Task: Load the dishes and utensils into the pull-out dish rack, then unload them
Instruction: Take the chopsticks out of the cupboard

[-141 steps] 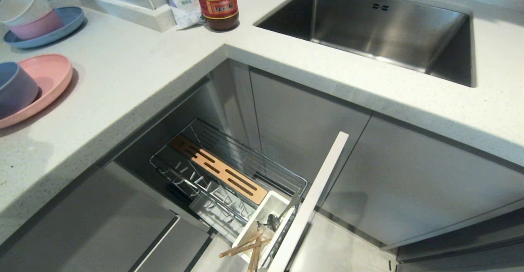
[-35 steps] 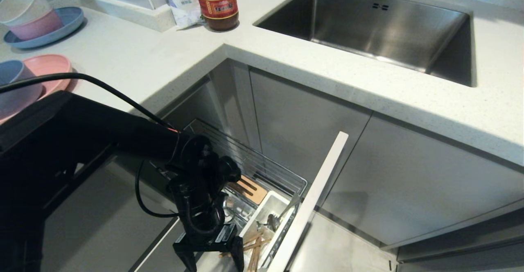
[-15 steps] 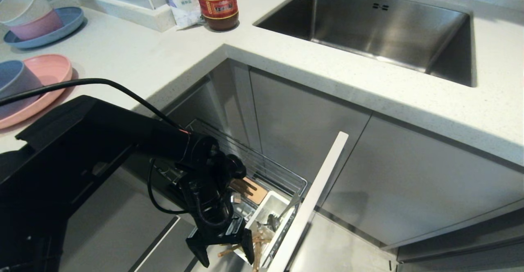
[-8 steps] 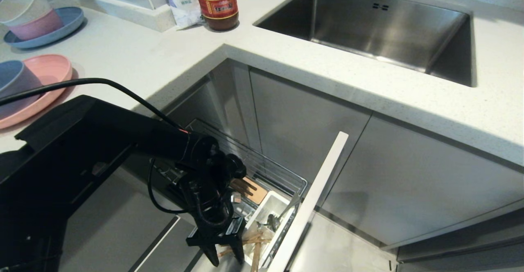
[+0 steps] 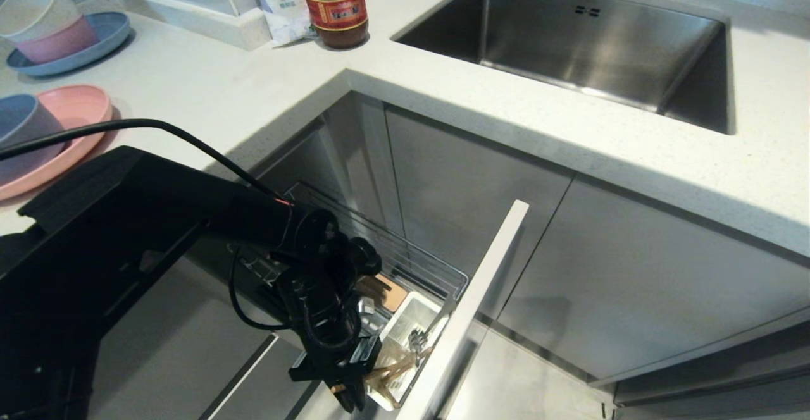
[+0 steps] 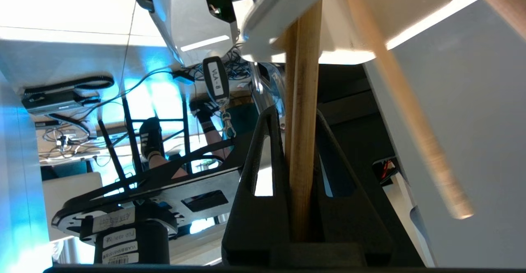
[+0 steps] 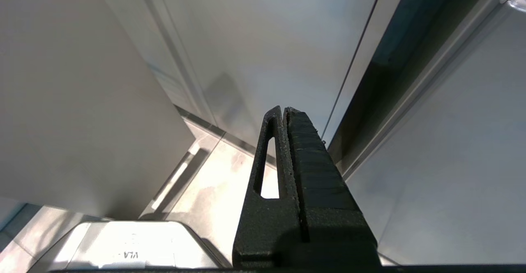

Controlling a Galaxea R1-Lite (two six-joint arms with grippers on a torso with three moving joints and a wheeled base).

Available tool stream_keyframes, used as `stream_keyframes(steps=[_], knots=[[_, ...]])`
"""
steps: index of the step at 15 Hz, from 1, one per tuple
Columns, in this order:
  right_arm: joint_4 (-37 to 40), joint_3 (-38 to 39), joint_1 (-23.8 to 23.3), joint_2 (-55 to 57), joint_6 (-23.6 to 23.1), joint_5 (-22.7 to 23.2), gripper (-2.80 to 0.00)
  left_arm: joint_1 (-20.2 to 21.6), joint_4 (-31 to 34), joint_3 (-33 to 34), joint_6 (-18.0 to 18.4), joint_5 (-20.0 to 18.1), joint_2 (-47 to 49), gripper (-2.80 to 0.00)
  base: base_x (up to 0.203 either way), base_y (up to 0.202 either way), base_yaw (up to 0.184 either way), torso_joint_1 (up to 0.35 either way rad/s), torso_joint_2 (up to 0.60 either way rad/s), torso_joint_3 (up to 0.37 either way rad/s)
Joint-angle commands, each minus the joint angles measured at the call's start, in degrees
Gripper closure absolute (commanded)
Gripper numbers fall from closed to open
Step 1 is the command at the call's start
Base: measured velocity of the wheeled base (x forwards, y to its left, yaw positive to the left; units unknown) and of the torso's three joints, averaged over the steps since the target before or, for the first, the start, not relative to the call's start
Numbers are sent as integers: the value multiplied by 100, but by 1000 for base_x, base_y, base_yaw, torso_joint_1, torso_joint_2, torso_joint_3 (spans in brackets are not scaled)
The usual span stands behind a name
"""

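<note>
My left gripper [image 5: 348,398] reaches down at the near end of the pull-out dish rack [image 5: 405,259] and is shut on two light wooden chopsticks [image 6: 303,100], which run up from between the fingers [image 6: 269,141] into the white utensil cup [image 5: 414,315]. In the left wrist view a third chopstick [image 6: 411,100] slants free beside them. A steel fork [image 5: 417,339] stands in the cup. The pale-pink plate [image 5: 82,107] holds the blue-grey bowl [image 5: 19,132] on the counter at far left. My right gripper [image 7: 283,109] is shut and empty, parked low by the cabinet fronts.
The rack's pale cabinet front [image 5: 481,300] stands open beside the cup, and a slotted wooden block [image 5: 386,290] lies in the basket. Stacked cream and pink bowls [image 5: 44,21], a sauce jar [image 5: 335,6] and the steel sink [image 5: 569,34] sit on the counter.
My left gripper's fingers have closed from wide open onto the chopsticks. The rack's front panel and cup have shifted a little to the left.
</note>
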Motion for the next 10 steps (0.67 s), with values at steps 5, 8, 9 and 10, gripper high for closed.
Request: stream_keyframes(steps=[5,8,9,10], knots=[[-2,9,-7,-22,0,0,0,3,70,10,-17,-8,-162,0,0,0,0,0,0,0],[-7,9,-3,-24,0,0,0,10,236,34,-10,24,-533,0,0,0,0,0,0,0],[-5,9,-4,-24,0,0,0,10,329,29,-9,24,-675,0,0,0,0,0,0,0],[-5,9,-6,-17,0,0,0,8,381,33,-8,25,-832,0,0,0,0,0,0,0]])
